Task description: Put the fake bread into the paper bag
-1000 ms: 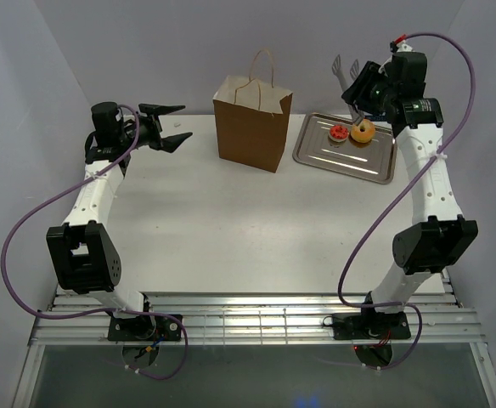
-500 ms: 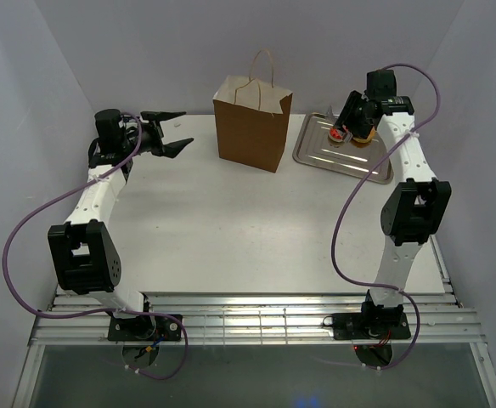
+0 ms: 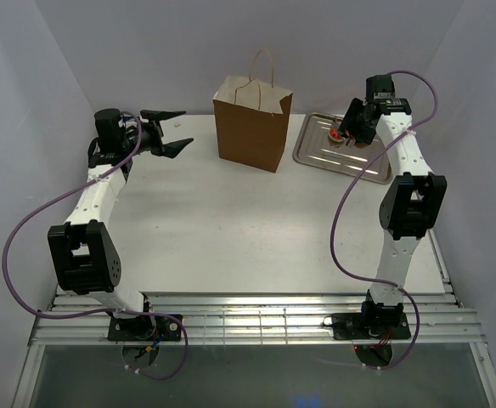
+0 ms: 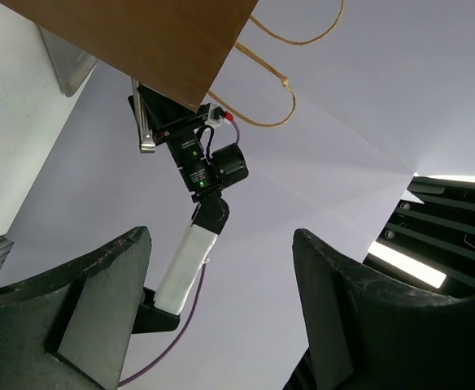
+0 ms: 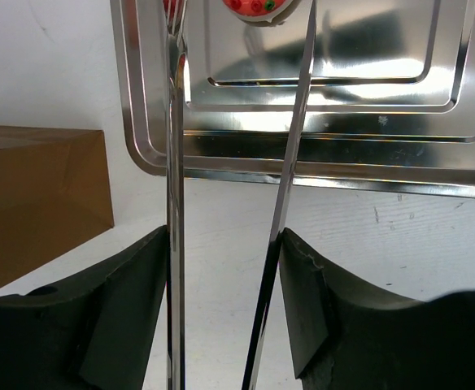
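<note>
Two thin blades of the tongs are reaching out ahead of my right gripper. Its fingers are pressing on them from the outside, so the claw is closed around the tool. It is not squeezing hard, though, as the blades are standing well apart at their far ends. The red-topped tart is lying on the tray between those blades, nearer the right one and half cut off by the top edge of the wrist view. A sliver of red is showing past the left blade, and I cannot tell what it is.

I am reading this as the pinch on the tart. To do it well I am planning to bring the tips down until they are almost grazing the tray floor and centre the tart between them. Then I am going to close slowly on its sides, low down. The toy looks hard and smooth, and I am expecting it to squirt out under a quick squeeze.

From above, the paper bag is standing upright just left of the tray on the table, its handles sticking up. I am intending to lift straight up, cross high and drop between the handles. The bag looks light, and a bump from the blades could tip it.

My left gripper is hovering wide open and empty, well to the left of the bag.
</note>
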`<state>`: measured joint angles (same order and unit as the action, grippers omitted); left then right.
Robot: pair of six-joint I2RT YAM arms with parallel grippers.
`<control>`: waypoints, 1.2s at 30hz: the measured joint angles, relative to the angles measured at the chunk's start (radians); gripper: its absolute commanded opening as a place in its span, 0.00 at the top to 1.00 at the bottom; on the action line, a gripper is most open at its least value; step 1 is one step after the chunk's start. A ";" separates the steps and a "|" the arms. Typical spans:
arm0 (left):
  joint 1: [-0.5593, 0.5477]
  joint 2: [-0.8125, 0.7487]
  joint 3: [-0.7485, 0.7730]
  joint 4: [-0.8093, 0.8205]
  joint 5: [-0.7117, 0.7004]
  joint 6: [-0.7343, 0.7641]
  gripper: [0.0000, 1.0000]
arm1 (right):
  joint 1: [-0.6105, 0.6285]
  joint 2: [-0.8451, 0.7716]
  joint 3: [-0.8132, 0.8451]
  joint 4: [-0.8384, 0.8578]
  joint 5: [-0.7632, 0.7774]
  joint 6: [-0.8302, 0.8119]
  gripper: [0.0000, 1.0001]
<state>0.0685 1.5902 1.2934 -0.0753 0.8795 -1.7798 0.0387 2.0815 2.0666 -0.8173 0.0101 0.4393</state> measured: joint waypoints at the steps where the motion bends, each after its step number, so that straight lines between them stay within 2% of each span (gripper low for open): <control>1: 0.000 0.000 0.003 -0.002 0.000 0.002 0.19 | 0.000 0.004 0.000 0.000 0.003 -0.003 0.39; 9: 0.000 0.001 0.047 -0.010 0.000 0.021 0.19 | 0.000 0.034 0.019 -0.004 0.021 -0.037 0.38; 36: 0.000 0.003 0.049 -0.045 -0.001 0.041 0.19 | 0.016 0.129 0.040 0.008 0.021 -0.056 0.38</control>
<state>0.0685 1.5936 1.3422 -0.1204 0.8783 -1.7386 0.0547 2.2101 2.1067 -0.8093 0.0307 0.3836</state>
